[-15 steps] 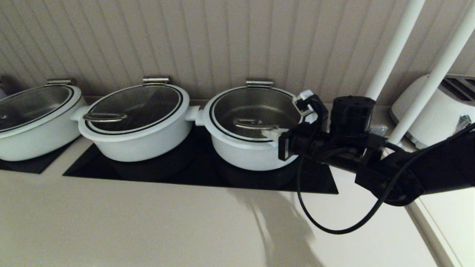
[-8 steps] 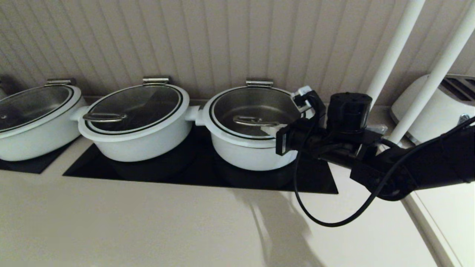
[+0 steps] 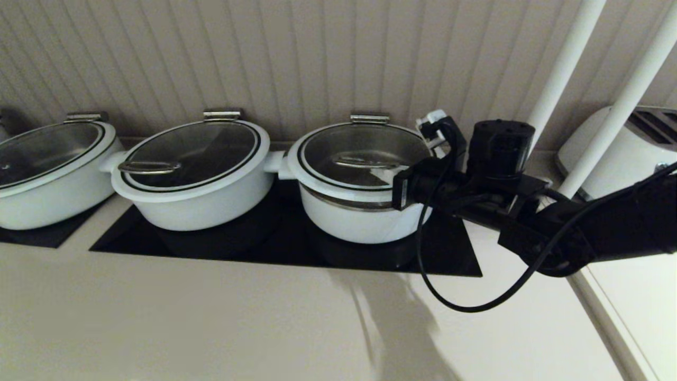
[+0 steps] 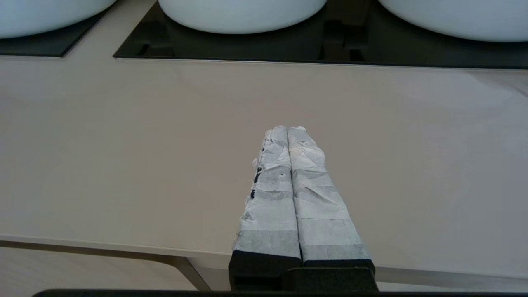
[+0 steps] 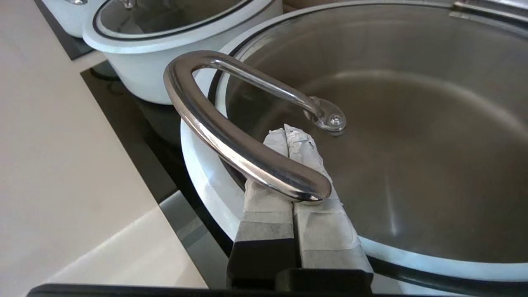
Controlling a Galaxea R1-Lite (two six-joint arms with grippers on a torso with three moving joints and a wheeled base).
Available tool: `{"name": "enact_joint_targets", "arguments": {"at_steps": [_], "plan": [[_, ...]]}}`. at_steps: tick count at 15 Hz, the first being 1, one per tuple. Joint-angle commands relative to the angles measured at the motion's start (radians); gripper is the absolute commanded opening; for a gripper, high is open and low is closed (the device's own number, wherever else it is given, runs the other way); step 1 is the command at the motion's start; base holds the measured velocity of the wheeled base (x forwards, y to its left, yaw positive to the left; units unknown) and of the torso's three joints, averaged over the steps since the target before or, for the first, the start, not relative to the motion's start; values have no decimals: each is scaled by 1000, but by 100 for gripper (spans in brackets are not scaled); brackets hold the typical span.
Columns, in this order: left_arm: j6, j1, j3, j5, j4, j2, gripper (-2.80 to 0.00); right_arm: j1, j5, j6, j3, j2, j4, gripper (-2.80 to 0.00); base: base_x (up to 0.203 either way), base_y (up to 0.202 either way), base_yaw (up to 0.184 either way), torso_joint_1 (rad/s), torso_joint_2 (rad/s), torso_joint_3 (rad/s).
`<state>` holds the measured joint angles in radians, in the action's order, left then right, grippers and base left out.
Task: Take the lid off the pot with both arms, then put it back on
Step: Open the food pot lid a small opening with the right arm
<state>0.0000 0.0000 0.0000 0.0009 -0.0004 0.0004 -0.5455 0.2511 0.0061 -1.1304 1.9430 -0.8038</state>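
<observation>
The rightmost white pot (image 3: 359,225) stands on the black cooktop (image 3: 254,241). Its glass lid (image 3: 328,164) with a white rim is tilted, the front edge raised off the pot and the back at a metal hinge (image 3: 369,119). My right gripper (image 5: 288,131) is shut, its taped fingers hooked under the lid's steel loop handle (image 5: 231,140), which rests on top of them; it also shows in the head view (image 3: 390,177). My left gripper (image 4: 287,128) is shut and empty above the bare countertop in front of the cooktop, outside the head view.
Two more lidded white pots (image 3: 195,174) (image 3: 47,169) stand to the left. A white toaster (image 3: 624,153) and two white poles (image 3: 560,74) are at the right. The panelled wall is close behind the pots.
My right gripper has risen under the handle, and the lid's front edge has lifted off the pot, showing a gap below the rim.
</observation>
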Motion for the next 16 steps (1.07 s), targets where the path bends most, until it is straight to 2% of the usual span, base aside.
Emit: {"name": "enact_joint_targets", "arguments": {"at_steps": [1,6,9,12,16], "plan": [[0,0,0,1,0,0,-280,1,2,0,-5,-5,-5,-280,0,0,0,0,0,0],[5,0,0,1,-1,0,-280,6,2,0,-40,-6,21,-280,0,0,0,0,0,0],[53,0,-2,-9,-1,0,-280,21,2,0,-63,-2,37,-280,0,0,0,0,0,0],[70,0,-36,-43,9,0,-280,27,2,0,-63,-4,36,-280,0,0,0,0,0,0],[71,0,-117,-119,19,40,-280,29,2,0,-64,-4,35,-280,0,0,0,0,0,0]]}}
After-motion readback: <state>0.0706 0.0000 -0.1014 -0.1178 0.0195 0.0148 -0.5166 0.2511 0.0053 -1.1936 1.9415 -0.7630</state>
